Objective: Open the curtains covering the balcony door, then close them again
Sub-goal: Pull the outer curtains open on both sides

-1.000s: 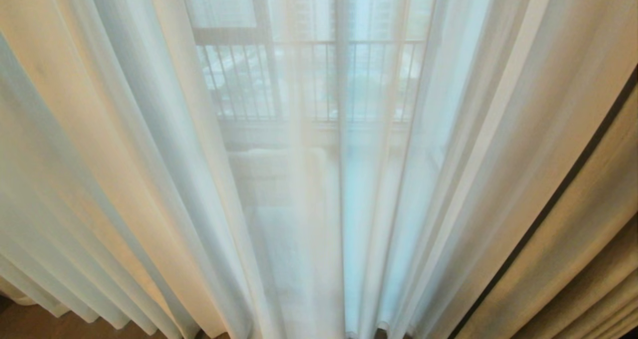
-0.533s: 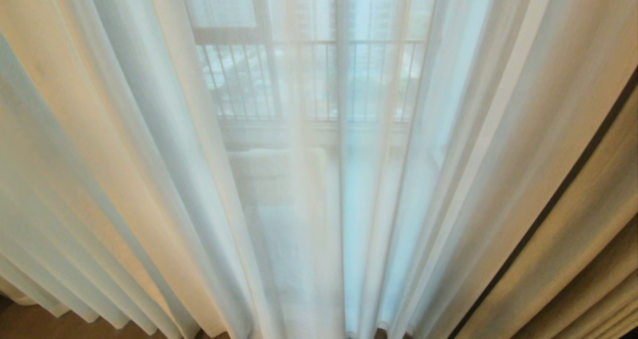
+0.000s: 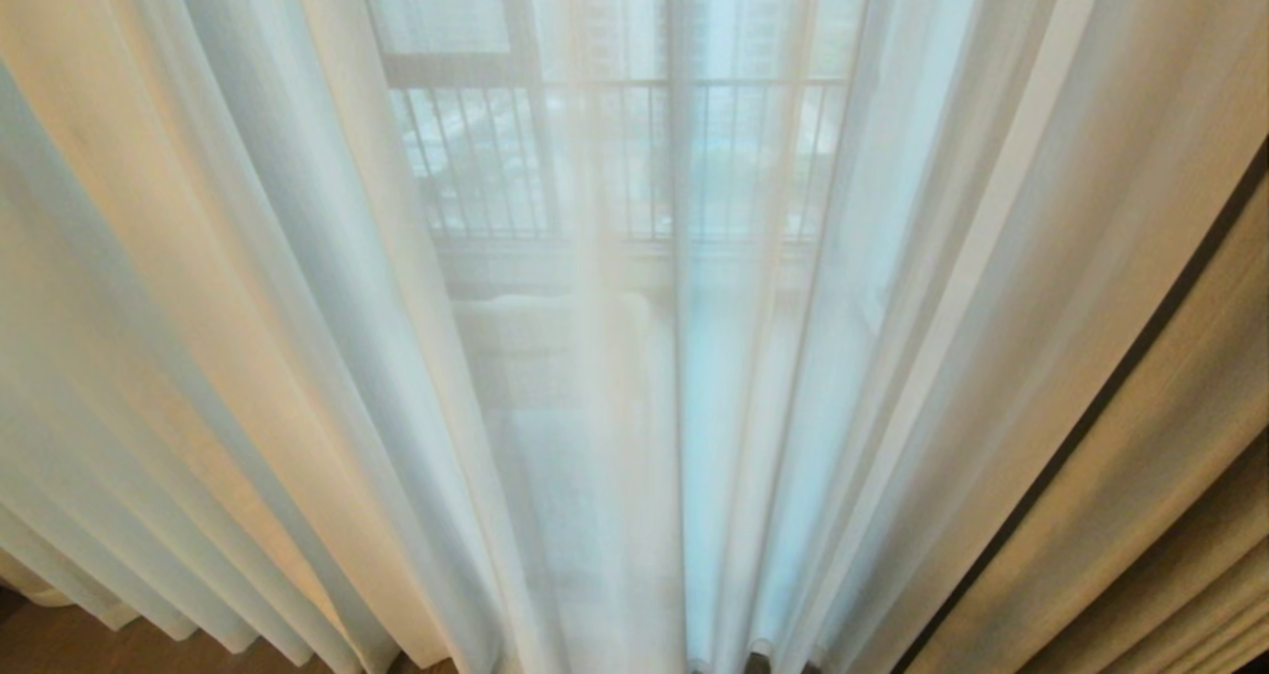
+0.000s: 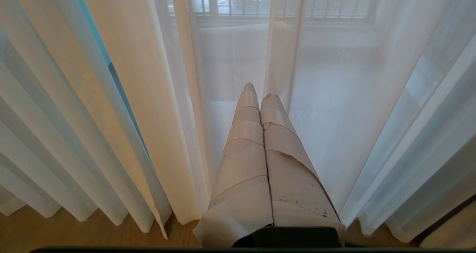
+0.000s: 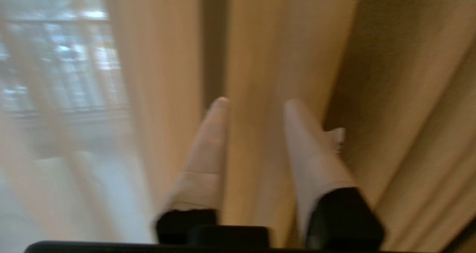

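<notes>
The curtains (image 3: 248,307) hang closed before the railing (image 3: 615,159). Left gripper (image 4: 260,93) is pressed together near the sheer folds; right gripper (image 5: 253,104) stands apart before the beige drape (image 5: 390,96).

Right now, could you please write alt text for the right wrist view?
The right claw, fingers apart, points at thick beige drapes that fill most of the view. Beside them a sheer white panel lets a blurred balcony railing show through.

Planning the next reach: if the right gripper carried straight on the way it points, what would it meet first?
Most likely the cream-beige drape: the right gripper has open fingers aimed at one of its folds, right beside the dark gap. Depth is unclear, so how far off it hangs I cannot tell.
</notes>
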Controlling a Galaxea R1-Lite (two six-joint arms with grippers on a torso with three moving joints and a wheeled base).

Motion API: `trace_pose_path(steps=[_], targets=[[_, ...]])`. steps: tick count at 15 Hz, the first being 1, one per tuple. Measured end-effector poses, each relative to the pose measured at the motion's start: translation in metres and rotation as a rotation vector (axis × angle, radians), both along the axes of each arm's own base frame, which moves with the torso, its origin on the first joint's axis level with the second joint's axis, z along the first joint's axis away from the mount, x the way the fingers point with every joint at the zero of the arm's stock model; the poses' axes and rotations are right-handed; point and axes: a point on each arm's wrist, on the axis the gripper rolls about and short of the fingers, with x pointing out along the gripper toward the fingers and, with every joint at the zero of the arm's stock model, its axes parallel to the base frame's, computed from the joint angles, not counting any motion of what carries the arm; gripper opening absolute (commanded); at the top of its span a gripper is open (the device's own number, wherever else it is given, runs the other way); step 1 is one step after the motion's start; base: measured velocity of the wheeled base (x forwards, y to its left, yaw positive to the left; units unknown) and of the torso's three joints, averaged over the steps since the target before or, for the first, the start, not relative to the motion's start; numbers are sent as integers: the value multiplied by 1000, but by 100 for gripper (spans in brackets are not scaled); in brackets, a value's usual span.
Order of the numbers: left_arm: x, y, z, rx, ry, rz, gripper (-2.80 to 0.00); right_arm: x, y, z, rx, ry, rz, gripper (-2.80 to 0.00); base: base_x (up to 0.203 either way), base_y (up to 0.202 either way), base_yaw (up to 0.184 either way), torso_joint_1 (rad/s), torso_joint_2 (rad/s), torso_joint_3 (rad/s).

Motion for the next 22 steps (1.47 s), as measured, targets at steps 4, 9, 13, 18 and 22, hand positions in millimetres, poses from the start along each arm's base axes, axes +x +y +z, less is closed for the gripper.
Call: trace_pose_path(steps=[4, 9, 13, 18, 22], targets=[[0, 0, 0, 0, 0, 0, -280, 2, -10, -6, -15, 32, -50, 0, 0, 0, 0, 0, 0, 0], [0, 0, 0, 0, 0, 0, -280, -1, -11, -31, -12, 19, -55, 0, 0, 0, 0, 0, 0, 0], [0, 0, 0, 0, 0, 0, -280, -4, -8, -52, 1, -11, -14, 0, 0, 0, 0, 0, 0, 0], [0, 0, 0, 0, 0, 0, -280, -4, -10, -70, -32, -78, -16, 0, 0, 0, 0, 0, 0, 0], [0, 0, 0, 0, 0, 0, -280, -5, -19, -82, -56, -110, -63, 0, 0, 0, 0, 0, 0, 0]])
